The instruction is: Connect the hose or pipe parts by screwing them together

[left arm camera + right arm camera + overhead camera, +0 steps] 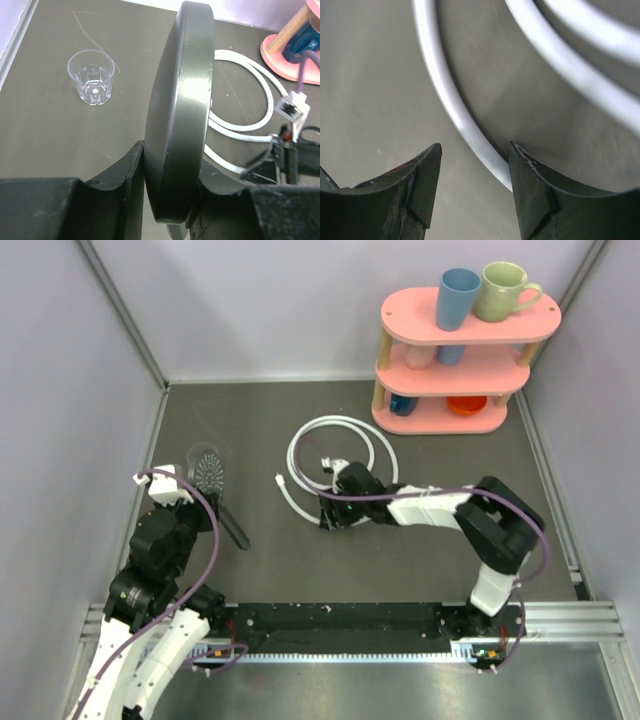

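The dark grey shower head point(208, 472) is held up over the left of the mat, its handle point(236, 531) pointing toward the near edge. My left gripper point(192, 490) is shut on the head's rim; in the left wrist view the round head point(182, 100) stands edge-on between the jaws of my left gripper point(172, 165). The white hose point(340, 452) lies in loops at the middle, one end point(280, 480) pointing left. My right gripper point(328, 517) is low over a near loop. It point(475, 147) is open, and the hose point(447, 95) runs between the fingers, close to the right finger point(530, 185).
A small clear plastic cup point(92, 77) stands on the mat left of the shower head. A pink three-tier shelf point(455, 418) with mugs point(458, 298) and bowls stands at the back right. Grey walls enclose the mat on three sides.
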You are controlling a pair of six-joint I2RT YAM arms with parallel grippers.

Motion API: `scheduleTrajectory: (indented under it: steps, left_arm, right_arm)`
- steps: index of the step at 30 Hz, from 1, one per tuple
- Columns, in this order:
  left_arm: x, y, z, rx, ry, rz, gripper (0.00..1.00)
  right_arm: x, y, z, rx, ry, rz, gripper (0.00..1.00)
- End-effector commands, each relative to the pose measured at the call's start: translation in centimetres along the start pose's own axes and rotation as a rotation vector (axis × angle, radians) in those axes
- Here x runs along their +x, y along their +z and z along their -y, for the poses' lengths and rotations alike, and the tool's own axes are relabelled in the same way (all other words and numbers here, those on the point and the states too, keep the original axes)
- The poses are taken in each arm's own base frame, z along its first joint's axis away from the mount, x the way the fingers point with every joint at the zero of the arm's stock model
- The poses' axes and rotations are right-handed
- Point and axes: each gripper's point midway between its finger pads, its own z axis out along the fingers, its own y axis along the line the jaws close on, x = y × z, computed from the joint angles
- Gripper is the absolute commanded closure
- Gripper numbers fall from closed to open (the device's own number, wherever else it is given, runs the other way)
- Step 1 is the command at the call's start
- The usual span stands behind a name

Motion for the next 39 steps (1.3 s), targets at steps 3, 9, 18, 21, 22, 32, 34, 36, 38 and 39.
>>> scheduleTrajectory:
  steps: [3,9,18,21,22,32,34,36,38,39]
  left_arm:
    - [-1.8,0.4,0.7,0.022,-0.023,0.068,1.0]
    - [-1.9,0.3,0.7,0.024,-0.029,0.073,1.0]
    - [-2.0,0.1,0.5,0.013,-0.034,0.077,1.0]
    - [-1.7,0.3,0.6,0.016,-0.031,0.067,1.0]
    - [-1.6,0.3,0.6,0.016,-0.03,0.062,1.0]
    - [-1.9,0.1,0.5,0.011,-0.038,0.075,1.0]
    - [-1.9,0.1,0.4,0.01,-0.038,0.076,1.0]
    - [-2.0,0.1,0.4,0.008,-0.04,0.077,1.0]
    - [-2.0,0.1,0.4,0.007,-0.039,0.079,1.0]
    - [-2.0,0.0,0.4,0.006,-0.041,0.081,1.0]
  right_arm:
    - [6.0,-7.0,5.7,0.319,0.074,-0.03,0.44]
    - [4.9,-9.9,4.5,0.277,0.092,0.077,0.44]
    - [-3.5,-7.6,-6.7,-0.237,-0.294,0.408,0.39]
    - [-4.1,-5.5,-6.4,-0.224,-0.344,0.483,0.37]
    - [-5.1,-5.0,-6.8,-0.224,-0.358,0.494,0.38]
    - [-5.0,1.4,-7.1,-0.131,-0.417,0.44,0.38]
    - [-5.0,1.9,-6.8,-0.091,-0.43,0.448,0.38]
    - [-4.8,2.6,-6.1,-0.044,-0.431,0.45,0.39]
    - [-5.0,2.6,-5.9,-0.028,-0.427,0.472,0.39]
    - [-4.8,2.7,-5.8,-0.031,-0.427,0.476,0.39]
